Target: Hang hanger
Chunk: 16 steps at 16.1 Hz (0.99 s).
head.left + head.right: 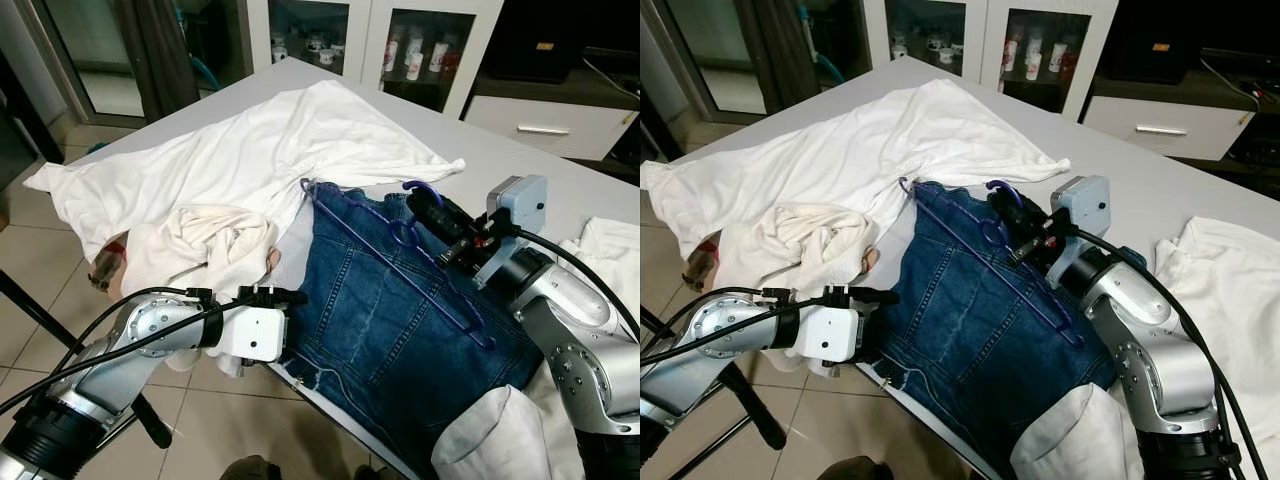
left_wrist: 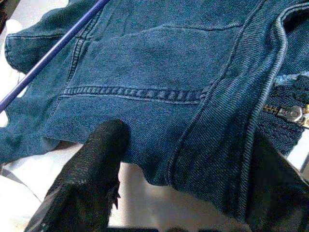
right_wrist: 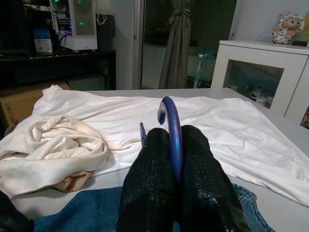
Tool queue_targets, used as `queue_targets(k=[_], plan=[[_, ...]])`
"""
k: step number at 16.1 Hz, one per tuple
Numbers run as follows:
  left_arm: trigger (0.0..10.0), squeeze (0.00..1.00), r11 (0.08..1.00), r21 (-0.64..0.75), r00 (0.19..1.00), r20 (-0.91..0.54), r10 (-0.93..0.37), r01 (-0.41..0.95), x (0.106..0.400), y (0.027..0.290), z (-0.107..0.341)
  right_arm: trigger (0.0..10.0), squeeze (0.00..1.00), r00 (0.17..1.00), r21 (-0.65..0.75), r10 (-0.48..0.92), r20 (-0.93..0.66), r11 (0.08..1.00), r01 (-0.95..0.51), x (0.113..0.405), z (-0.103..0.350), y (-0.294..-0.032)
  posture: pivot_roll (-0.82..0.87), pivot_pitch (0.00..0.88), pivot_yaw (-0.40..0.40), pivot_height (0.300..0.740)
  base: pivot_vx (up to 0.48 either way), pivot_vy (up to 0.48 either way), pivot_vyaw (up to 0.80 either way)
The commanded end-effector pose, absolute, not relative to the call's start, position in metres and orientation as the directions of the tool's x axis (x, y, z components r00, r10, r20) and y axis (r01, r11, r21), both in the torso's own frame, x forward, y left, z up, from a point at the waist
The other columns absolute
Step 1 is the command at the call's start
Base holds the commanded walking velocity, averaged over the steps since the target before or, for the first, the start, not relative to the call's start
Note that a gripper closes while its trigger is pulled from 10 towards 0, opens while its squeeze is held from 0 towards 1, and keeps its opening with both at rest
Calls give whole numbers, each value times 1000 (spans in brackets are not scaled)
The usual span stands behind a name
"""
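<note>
The purple hanger (image 1: 400, 262) is being held at its hook by the right gripper (image 3: 175, 145) — fingers pinched closed on it. The hanger's long axis is lying diagonally across the denim garment (image 1: 400, 330) on the table (image 1: 560, 170), running from the white shirt (image 1: 250, 150) toward the robot's right. The left gripper (image 2: 183, 193) is being kept spread apart at the denim's near hem — gripping nothing, judged the farther arm.
</note>
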<state>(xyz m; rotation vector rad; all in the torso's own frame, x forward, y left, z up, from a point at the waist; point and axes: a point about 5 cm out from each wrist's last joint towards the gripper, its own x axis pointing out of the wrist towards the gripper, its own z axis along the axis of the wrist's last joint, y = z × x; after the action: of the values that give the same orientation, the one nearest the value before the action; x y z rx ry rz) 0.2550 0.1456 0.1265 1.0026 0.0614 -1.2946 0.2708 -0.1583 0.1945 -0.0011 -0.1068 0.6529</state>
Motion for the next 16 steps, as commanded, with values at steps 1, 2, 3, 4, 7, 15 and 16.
queue_targets(k=[1, 2, 3, 4, 7, 15, 16], plan=[[10000, 0, -87, 587, 328, -564, -758, 805, 254, 146, 127, 10000, 0, 790, -54, 603, 112, 797, -602, 272, 199, -158, 35, 44, -28, 740, 0, 0, 0], [10000, 0, -98, 579, 319, -574, -754, 810, 253, 146, 125, 10000, 0, 790, -52, 603, 112, 797, -601, 272, 199, -158, 35, 46, -27, 740, 0, 0, 0], [4941, 0, -101, 576, 317, -577, -753, 811, 252, 145, 123, 10000, 0, 791, -51, 602, 112, 798, -601, 272, 199, -158, 35, 47, -27, 740, 0, 0, 0], [1451, 0, -105, 569, 309, -582, -752, 815, 251, 145, 122, 10000, 0, 791, -47, 601, 112, 798, -600, 271, 199, -158, 35, 48, -27, 740, 0, 0, 0], [0, 0, -108, 556, 286, -573, -768, 824, 247, 141, 119, 10000, 0, 786, -36, 608, 113, 793, -608, 269, 198, -159, 28, 46, -23, 740, 0, 0, 0], [0, 0, -6, 485, 261, -481, -837, 874, 250, 133, 118, 10000, 0, 678, -142, 735, 11, 672, -727, 230, 228, -209, -18, 50, 0, 740, 0, 0, 0], [0, 0, 16, 486, 273, -463, -843, 874, 253, 132, 120, 10000, 0, 659, -146, 752, -9, 651, -745, 225, 229, -209, -21, 51, 1, 740, 0, 0, 0]])
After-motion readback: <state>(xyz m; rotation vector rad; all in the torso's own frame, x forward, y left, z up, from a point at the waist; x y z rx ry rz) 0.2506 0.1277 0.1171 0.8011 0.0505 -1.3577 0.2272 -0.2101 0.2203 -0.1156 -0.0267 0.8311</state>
